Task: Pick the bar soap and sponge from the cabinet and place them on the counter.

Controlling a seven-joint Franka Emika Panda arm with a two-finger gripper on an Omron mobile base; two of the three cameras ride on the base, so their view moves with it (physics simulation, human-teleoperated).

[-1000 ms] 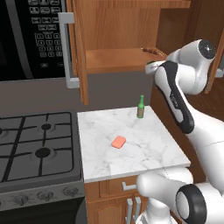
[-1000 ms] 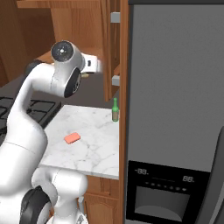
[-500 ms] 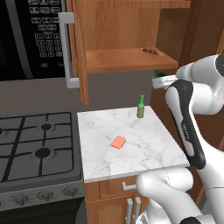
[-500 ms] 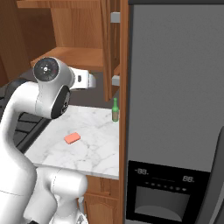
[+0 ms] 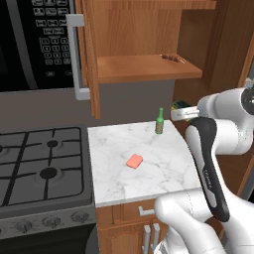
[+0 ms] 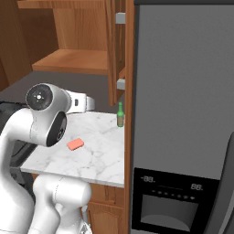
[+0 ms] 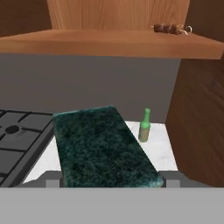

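Observation:
My gripper [image 7: 109,182] is shut on the sponge [image 7: 103,145], whose dark green top lies flat between the fingers in the hand view. In the left base view the sponge [image 5: 179,105] shows yellow and green at the gripper [image 5: 182,113], held in the air above the right back corner of the white marble counter [image 5: 158,174]. The salmon-pink bar soap [image 5: 134,160] lies flat near the counter's middle, also seen as a bar soap [image 6: 75,144] from the right. Above hangs the open wooden cabinet [image 5: 144,67] with its shelf [image 7: 109,43].
A green bottle [image 5: 159,121] stands at the counter's back, just left of the gripper. A small brown item [image 5: 172,57] lies on the shelf's right end. The black gas stove [image 5: 39,163] borders the counter on the left, the grey fridge [image 6: 183,114] on the right.
The arm has come down from the cabinet shelf level toward the counter with the sponge in the gripper. The soap and the bottle have not moved.

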